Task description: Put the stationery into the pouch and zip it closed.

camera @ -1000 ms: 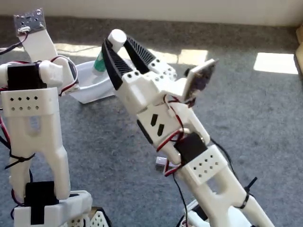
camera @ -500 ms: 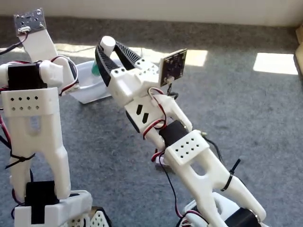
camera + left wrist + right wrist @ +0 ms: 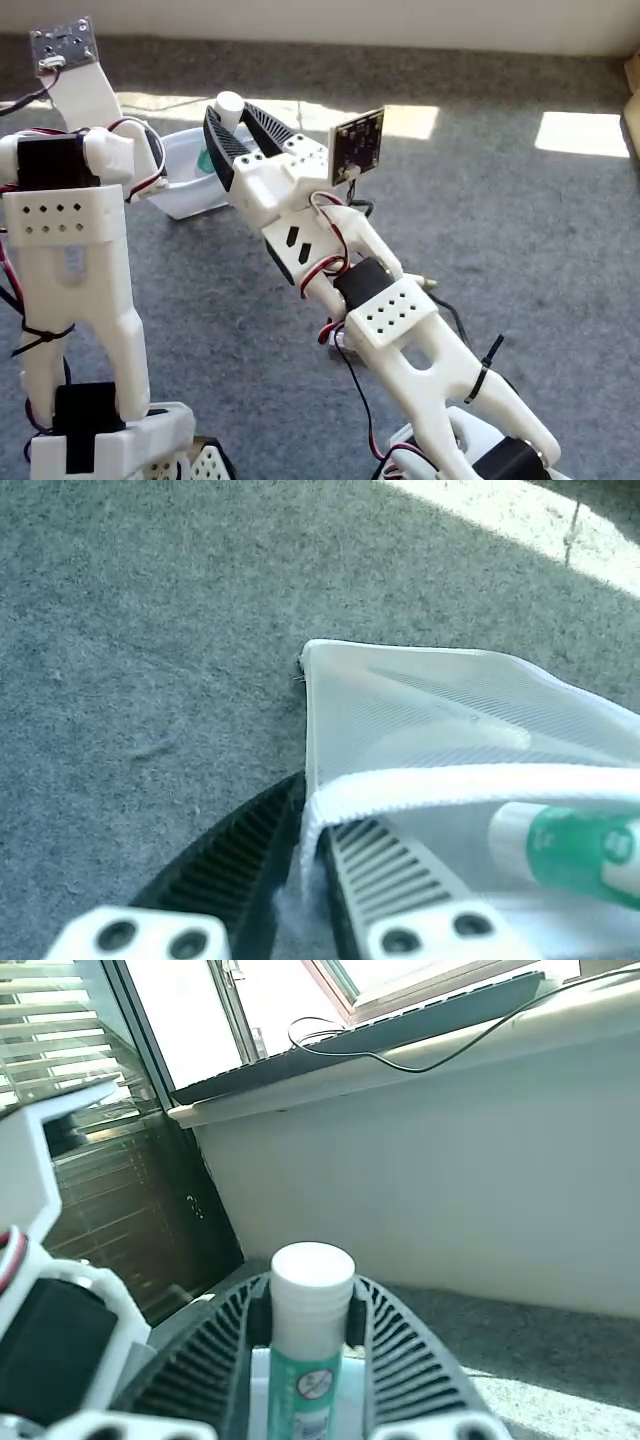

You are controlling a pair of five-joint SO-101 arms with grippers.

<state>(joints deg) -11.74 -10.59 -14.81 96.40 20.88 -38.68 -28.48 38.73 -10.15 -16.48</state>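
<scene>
In the last second the right pincer, clenched on the glue stick, has swung toward the left arm and dipped. The stick's green end now sits at the mouth of the pouch, which lies on the carpet. The left pincer grips the pouch rim, seemingly holding it open. Insertion looks close, and zipping is not yet done. Count: 2 arms, 1 stick, 1 pouch.

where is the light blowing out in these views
High view: hard sun patches lie on the grey carpet behind the arms. Left wrist view: a bright strip of floor beyond the white pouch, whose mesh looks nearly washed out. Right wrist view: the window is blown out, backlighting the glue stick in the right gripper.
</scene>
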